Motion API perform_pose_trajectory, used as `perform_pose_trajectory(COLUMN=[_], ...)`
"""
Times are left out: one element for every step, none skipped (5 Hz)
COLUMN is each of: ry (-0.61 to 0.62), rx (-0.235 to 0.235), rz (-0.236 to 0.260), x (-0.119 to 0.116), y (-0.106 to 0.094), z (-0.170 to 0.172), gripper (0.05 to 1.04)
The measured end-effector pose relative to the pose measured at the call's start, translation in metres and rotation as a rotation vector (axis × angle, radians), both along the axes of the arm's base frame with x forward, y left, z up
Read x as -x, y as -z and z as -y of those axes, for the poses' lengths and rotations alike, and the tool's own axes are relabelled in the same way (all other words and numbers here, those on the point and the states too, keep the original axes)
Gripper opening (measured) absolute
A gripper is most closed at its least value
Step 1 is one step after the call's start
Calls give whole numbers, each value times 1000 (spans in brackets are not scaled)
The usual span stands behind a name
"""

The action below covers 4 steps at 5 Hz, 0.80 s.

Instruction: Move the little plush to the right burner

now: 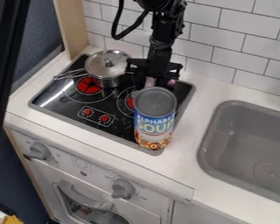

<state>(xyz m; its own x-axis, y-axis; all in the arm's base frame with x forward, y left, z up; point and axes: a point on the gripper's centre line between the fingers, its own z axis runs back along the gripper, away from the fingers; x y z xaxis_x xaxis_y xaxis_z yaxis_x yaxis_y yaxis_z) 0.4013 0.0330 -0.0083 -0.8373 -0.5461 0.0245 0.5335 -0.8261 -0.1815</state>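
Pink plush [149, 82] shows by the gripper [155, 68], toward the stove's back right

A white tiled wall [224, 43] rises behind the stove [63, 101], and a white counter [209, 89] surrounds it. Below the stove's front edge is a white toy oven [98, 173], with two grey knobs, one [39, 150] toward the stove's left end and one [124, 188] toward its right. A grey sink [227, 131] is set to the right of the stove.

The black arm [163, 37] comes down behind the stove, a black cable [122, 34] looping off its left side. A soup can [154, 124] stands upright on the stove's front right part, and a lidded metal pot [107, 70] is at the stove's back left, its handle toward the left edge.

The gripper hangs over the stove's back right part. I cannot tell whether its jaws are wide, narrow or around the plush; the can hides their lower end. One red burner [89, 85] glows on the left part of the stove, another [130, 103] right of its middle. Two red dials [88, 113] sit at its front. The plush is partly hidden, only small pink bits showing.
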Motion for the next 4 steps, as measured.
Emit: perform_pose_trajectory(ry=[-66,-111,-109,-104], rx=[62,97,90,97], rz=[4,3,17,113], x=[-1,-3,-5,-11], y=[-3,-11,-21,-62], z=[-5,-15,-15,-15], gripper=[992,1004,1001,1001])
